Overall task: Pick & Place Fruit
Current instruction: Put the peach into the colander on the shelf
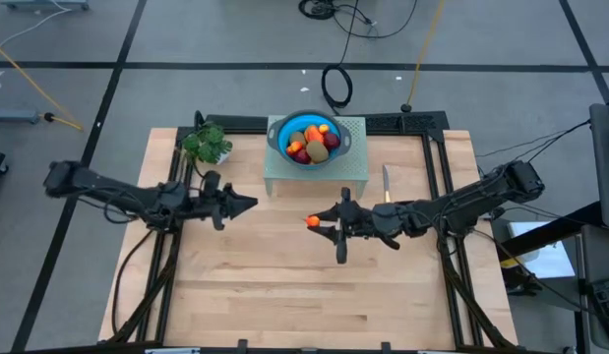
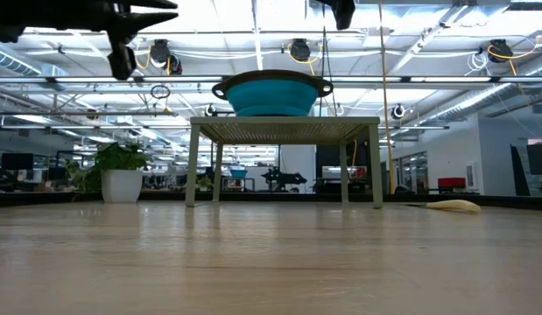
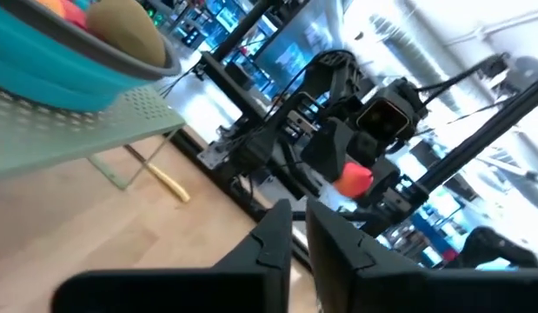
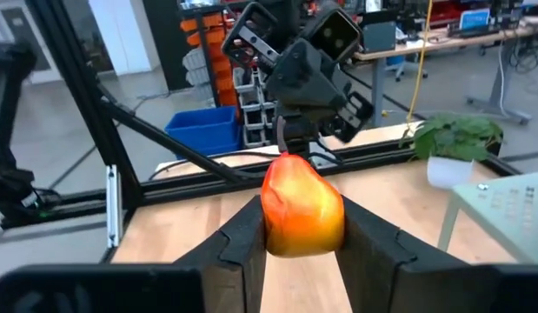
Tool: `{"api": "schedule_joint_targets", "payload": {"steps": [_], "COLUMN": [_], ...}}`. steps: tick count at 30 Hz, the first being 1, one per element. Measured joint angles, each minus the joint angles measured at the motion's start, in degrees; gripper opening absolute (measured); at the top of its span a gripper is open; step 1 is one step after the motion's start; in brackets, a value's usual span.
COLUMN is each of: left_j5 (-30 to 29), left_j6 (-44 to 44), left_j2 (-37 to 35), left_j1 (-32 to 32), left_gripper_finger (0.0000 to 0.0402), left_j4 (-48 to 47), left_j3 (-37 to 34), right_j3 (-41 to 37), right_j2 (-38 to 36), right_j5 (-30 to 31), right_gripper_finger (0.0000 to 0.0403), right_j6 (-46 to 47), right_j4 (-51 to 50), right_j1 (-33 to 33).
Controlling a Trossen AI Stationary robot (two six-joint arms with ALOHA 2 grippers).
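The right gripper (image 4: 302,228) is clamped on a small orange-red fruit piece (image 4: 302,205), its two dark fingers (image 4: 242,239) pressing the piece's flanks while the upper half bulges above them; in the high view the same gripper (image 1: 322,222) holds the piece (image 1: 312,221) above the open boards near the table's middle, in front of the grey stand (image 1: 355,163). The piece looks glossy, smooth and rounded, so I judge it light but slippery, likely a hard plastic shell that will not dent; a grip across its widest part, as here, seems the safest hold, since a pinch nearer the tapered top could let it squirt out. The left gripper (image 1: 247,204) hovers at a similar height just to the left, pointing at the right one, its fingers (image 3: 270,235) close together with only a thin slit between them and nothing held. Farther out, the blue bowl (image 1: 276,136) sits on the stand and is already heaped with the other fruit (image 1: 314,145), brown ovals and red and orange pieces, so a crowded pile could let a round piece roll. A leafy green plant (image 1: 207,145) stands left of the stand, and a yellow-handled knife (image 1: 386,183) lies to its right.
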Motion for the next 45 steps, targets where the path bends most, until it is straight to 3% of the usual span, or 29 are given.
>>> {"api": "schedule_joint_targets", "payload": {"steps": [5, 11, 18, 35, 45], "left_j5": [0.0, -1.1, -1.1, -1.0, -1.8], "left_j6": [-3.2, -1.0, 0.3, 1.7, 2.0], "left_j2": [8.0, 16.5, 23.9, 36.9, 41.1], "left_j1": [0.0, -0.1, -0.5, -1.9, -1.8], "left_gripper_finger": [0.0093, 0.0179, 0.0241, 0.0255, 0.0255], "left_j4": [10.1, 21.2, 22.7, 21.6, 13.4], "left_j3": [0.0, 0.8, 5.8, 19.6, 25.9], "right_j3": [0.0, 0.0, 0.0, 0.0, 0.0], "right_j2": [0.0, 0.0, 0.0, 0.0, -0.1], "right_j5": [0.1, 0.1, 0.1, 0.0, 0.1], "right_gripper_finger": [0.0108, 0.0106, 0.0109, 0.0105, 0.0104], "right_j6": [-3.3, -6.4, -9.9, -11.5, -11.4], "right_j4": [0.0, 0.0, 0.0, -1.3, -3.7], "right_j1": [0.0, 0.0, -0.7, -2.9, -2.9]}}
